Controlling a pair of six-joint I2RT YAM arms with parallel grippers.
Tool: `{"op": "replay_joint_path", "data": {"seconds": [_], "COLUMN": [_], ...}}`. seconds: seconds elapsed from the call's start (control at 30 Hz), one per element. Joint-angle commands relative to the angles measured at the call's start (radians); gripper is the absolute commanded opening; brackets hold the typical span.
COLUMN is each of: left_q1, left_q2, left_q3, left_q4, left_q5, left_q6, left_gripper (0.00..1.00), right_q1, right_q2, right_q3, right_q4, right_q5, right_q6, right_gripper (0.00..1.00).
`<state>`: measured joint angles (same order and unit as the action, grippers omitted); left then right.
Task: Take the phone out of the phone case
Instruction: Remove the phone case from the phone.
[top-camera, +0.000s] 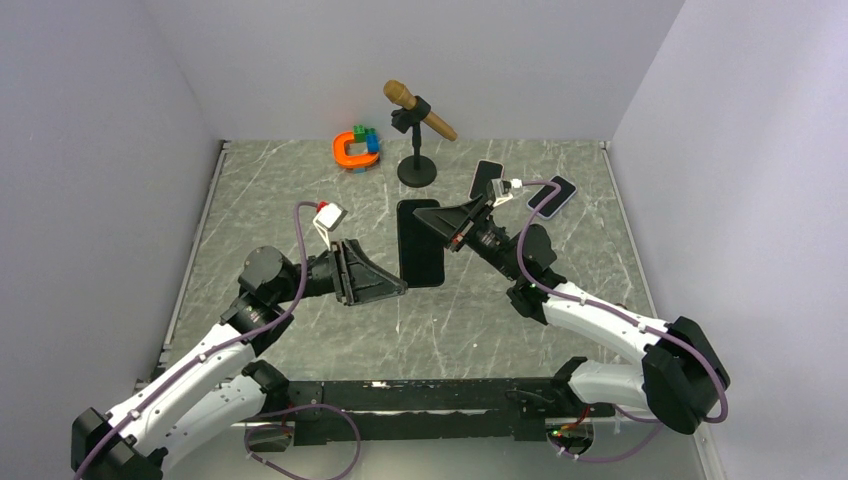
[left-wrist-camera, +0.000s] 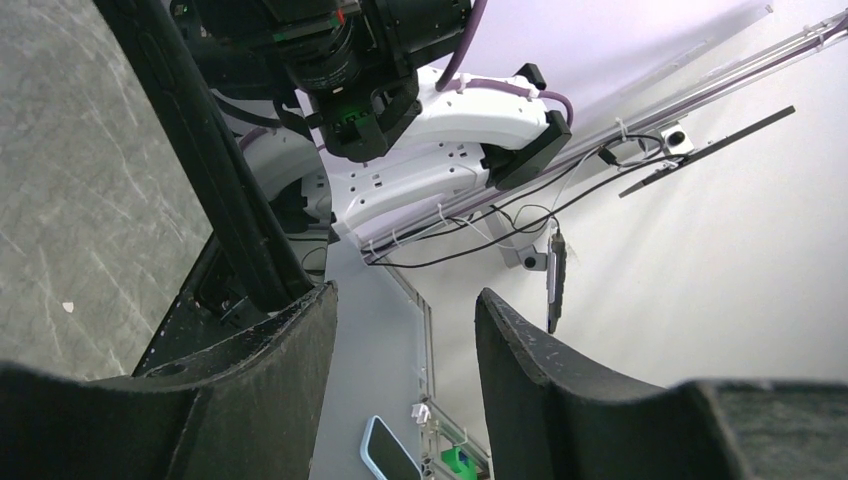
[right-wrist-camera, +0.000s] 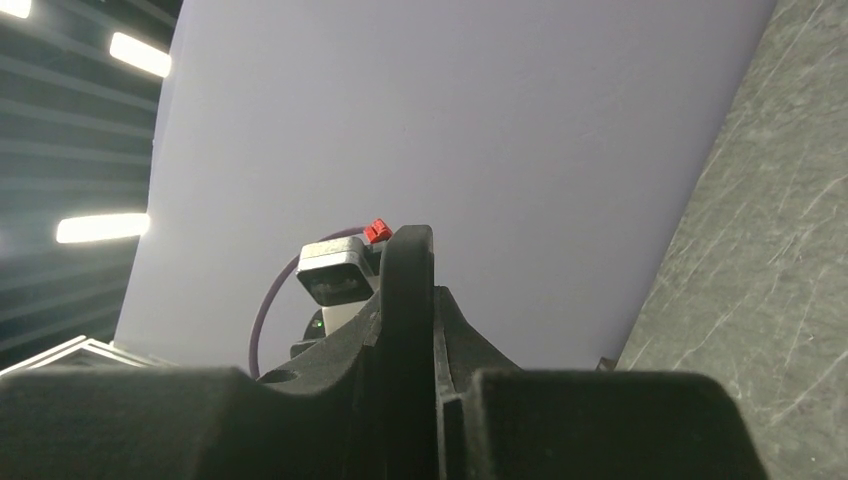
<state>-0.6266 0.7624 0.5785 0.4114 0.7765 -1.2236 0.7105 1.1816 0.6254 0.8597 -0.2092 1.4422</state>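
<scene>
A black phone in its case (top-camera: 420, 245) is held over the middle of the table; I cannot tell phone from case. My right gripper (top-camera: 447, 222) is shut on its upper right edge. In the right wrist view the slab (right-wrist-camera: 408, 262) stands edge-on between the closed fingers of my right gripper (right-wrist-camera: 415, 335). My left gripper (top-camera: 398, 287) sits at the slab's lower left edge. In the left wrist view my left gripper (left-wrist-camera: 405, 305) is open with nothing between its fingers. The slab's dark edge (left-wrist-camera: 205, 160) runs just left of the left finger.
A bare black phone (top-camera: 486, 178) and a phone in a light blue case (top-camera: 556, 195) lie at the back right; the light blue one also shows in the left wrist view (left-wrist-camera: 390, 452). A microphone on a stand (top-camera: 418, 120) and an orange toy (top-camera: 355, 150) stand at the back.
</scene>
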Motion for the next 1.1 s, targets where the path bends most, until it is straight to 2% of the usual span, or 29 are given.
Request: {"op": "replay_joint_path", "data": {"seconds": [0.0,0.27,0.43,0.7,0.9,1.07], "left_q1": [-0.004,-0.004,-0.003,-0.003,-0.002,-0.002], "left_q2": [-0.021,-0.036,-0.019,-0.014,0.045,0.125], "left_q3": [0.028,0.039,0.029,0.042,0.100,0.147], "left_q4": [-0.058,-0.110,-0.069,-0.098,-0.152,-0.114], "left_q5": [-0.036,-0.044,-0.035,-0.060,-0.109,-0.105], "left_q6": [0.059,0.090,0.071,0.085,0.100,0.081], "left_gripper": [0.58,0.65,0.67,0.71,0.68,0.58], "right_q1": [0.006,0.014,0.020,0.030,0.054,0.066], "right_q2": [-0.051,-0.038,-0.025,-0.017,-0.011,-0.030], "right_q3": [0.010,0.017,0.015,0.026,0.029,0.051], "right_q4": [0.111,0.127,0.153,0.154,0.148,0.067], "right_q5": [0.017,0.012,0.012,0.006,-0.003,-0.065], "right_q6": [0.042,0.043,0.058,0.053,0.034,-0.039], "right_gripper": [0.00,0.00,0.00,0.00,0.00,0.00]}}
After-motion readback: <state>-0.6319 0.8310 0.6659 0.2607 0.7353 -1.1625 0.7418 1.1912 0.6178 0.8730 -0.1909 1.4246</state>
